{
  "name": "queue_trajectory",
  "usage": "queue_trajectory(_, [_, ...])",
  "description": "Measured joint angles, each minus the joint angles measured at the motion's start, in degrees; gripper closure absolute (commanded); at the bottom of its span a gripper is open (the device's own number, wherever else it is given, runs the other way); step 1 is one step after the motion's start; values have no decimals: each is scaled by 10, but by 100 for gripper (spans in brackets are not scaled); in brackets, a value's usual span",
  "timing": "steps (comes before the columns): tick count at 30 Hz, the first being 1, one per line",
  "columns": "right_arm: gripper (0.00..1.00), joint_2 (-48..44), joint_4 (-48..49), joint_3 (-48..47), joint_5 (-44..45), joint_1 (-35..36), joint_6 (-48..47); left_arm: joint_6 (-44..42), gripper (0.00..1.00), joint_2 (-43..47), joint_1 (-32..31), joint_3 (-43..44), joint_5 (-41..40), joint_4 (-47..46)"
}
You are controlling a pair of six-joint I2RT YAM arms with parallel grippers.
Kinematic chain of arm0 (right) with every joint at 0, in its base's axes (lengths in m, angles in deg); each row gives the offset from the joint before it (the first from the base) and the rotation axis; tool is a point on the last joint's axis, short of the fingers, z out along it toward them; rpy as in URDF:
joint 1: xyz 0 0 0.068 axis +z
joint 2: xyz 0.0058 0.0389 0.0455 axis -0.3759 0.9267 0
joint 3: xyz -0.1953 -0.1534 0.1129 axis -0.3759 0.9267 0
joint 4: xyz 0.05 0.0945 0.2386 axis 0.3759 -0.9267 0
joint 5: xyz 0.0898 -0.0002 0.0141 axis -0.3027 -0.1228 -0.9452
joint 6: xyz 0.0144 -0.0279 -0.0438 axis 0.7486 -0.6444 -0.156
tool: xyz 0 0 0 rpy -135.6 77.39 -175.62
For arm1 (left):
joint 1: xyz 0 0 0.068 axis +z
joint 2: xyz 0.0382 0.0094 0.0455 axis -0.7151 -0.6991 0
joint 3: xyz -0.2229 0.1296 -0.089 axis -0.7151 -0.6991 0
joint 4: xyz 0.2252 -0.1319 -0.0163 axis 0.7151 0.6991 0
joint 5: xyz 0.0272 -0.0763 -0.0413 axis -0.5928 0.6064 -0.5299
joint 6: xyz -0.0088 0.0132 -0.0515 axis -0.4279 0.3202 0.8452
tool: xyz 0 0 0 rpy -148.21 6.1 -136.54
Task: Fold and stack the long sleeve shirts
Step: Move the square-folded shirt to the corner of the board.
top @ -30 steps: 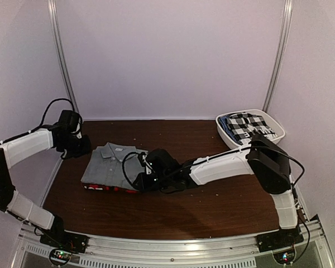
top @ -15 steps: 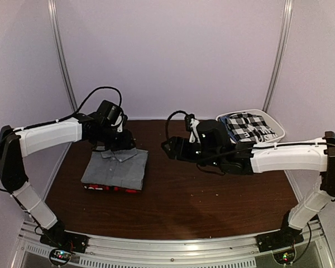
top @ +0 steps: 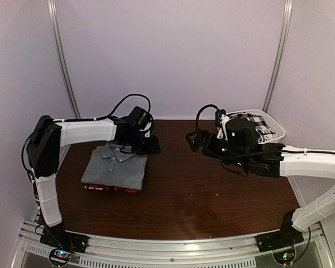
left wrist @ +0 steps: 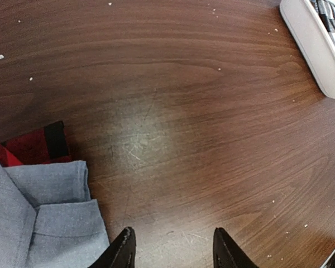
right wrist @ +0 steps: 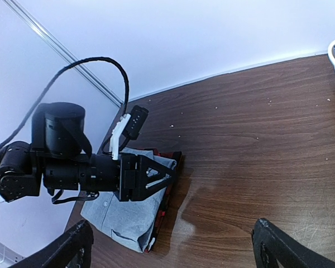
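The long sleeve shirts lie stacked at the left of the table. The folded light grey one [top: 114,170] sits on top of the red-and-black plaid one [top: 109,188], which shows only at the edges. My left gripper [top: 154,147] hovers just past the stack's far right corner, open, with nothing between its fingers. In the left wrist view the grey shirt [left wrist: 39,223] and a plaid corner [left wrist: 39,145] lie left of the left gripper [left wrist: 173,248]. My right gripper [top: 191,139] hangs wide open over bare table. Its own view [right wrist: 173,248] takes in the left gripper [right wrist: 170,177] and the grey shirt [right wrist: 123,220].
A white basket [top: 228,138] holding black-and-white checked cloth [top: 248,125] stands at the back right; its rim shows in the left wrist view [left wrist: 315,44]. The brown wooden table [top: 212,195] is walled by pale panels behind and at both sides.
The left gripper swung from the stack's left side across to its far right corner and opened wider. The right gripper left the stack's right edge, rose toward the back right and opened wide.
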Motion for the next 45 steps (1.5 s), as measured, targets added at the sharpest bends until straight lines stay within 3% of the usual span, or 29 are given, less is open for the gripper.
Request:
queue_trajectory(11, [0,-28,-29,21,12,-6,2,33,52,-95,0,34,-37,-3])
queue_trajectory(24, [0,-47,-41,46,12,-8,11,67,53,-107,30,6,-82,-22])
queue_trajectory(45, [0,-42,-35,57,9,-12,13,32,53,99,105,-255,-84,-42])
